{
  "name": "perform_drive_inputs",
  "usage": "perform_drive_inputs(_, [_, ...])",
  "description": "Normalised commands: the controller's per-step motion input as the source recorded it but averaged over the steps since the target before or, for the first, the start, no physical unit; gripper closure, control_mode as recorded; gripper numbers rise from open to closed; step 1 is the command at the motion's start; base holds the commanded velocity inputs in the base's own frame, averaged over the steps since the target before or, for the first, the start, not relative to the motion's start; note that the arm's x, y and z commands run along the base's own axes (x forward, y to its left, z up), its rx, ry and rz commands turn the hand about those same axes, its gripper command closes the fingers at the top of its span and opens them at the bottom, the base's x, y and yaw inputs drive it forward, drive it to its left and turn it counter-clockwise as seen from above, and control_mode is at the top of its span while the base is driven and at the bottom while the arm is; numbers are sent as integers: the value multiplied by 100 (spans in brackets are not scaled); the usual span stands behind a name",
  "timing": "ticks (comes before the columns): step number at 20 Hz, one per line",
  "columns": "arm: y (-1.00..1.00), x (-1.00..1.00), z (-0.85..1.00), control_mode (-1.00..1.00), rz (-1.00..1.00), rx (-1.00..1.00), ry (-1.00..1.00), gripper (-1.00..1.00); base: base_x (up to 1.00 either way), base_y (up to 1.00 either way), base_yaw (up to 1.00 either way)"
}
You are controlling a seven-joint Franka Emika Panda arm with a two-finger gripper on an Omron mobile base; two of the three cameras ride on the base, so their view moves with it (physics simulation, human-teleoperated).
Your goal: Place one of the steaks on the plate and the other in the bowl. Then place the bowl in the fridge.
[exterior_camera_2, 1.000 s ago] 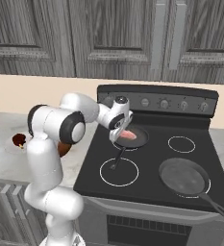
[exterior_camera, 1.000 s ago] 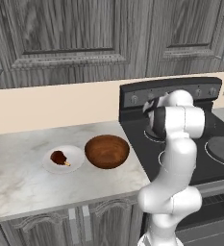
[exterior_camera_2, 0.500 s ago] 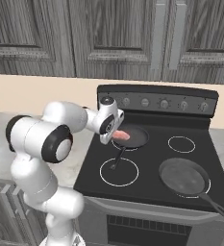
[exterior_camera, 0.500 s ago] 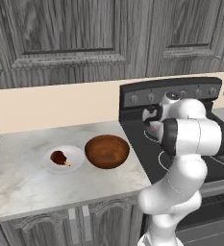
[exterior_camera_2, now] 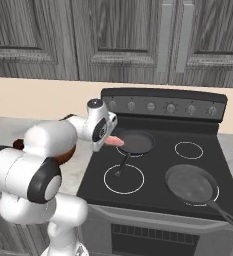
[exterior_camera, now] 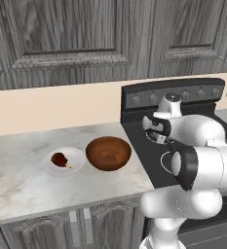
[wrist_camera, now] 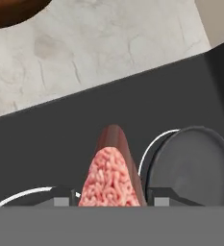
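Furthest left on the marble surface (exterior_camera: pixel 17 180), the white plate (exterior_camera: pixel 76 158) already carries the dark brown steak (exterior_camera: pixel 59 158) with its yellowish tip, so that half of the sorting looks done. Just beside the plate, on its right, sits the glossy reddish-brown bowl (exterior_camera: pixel 108 152), upright and with nothing in it; it stands close to the stove's edge, which I take to be handy for a short carry.

Next comes the arm, bent over the black stove (exterior_camera_2: pixel 158 175). Its gripper (exterior_camera_2: pixel 108 139) is closed partway on the pale pink steak (exterior_camera_2: pixel 113 140), the slab pinched between the two finger tips and sticking out ahead of them; from the hand's own camera the steak (wrist_camera: pixel 112 175) shows its pink marbled face with a brown edge. It hangs in the air above the stovetop, near the rim of the small frying pan (exterior_camera_2: pixel 135 142) on the back burner and clear of it. My guess is that it is meant for the bowl, since the plate is taken.

Further right, a second, larger frying pan (exterior_camera_2: pixel 190 184) rests on the front burner.

I can read no writing or brand anywhere; the stove knobs are unmarked at this sharpness.
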Motion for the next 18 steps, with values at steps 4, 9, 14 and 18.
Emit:
perform_drive_inputs(4, [65, -43, 18, -100, 0, -5, -4, 100, 0, 0, 0])
perform_drive_inputs(9, [85, -29, 10, -100, 0, -6, -4, 100, 0, 0, 0])
perform_drive_inputs(14, [71, -1, 40, -100, 0, 0, 1, 100, 0, 0, 0])
perform_drive_inputs(18, [52, -1, 19, -100, 0, 9, -2, 100, 0, 0, 0])
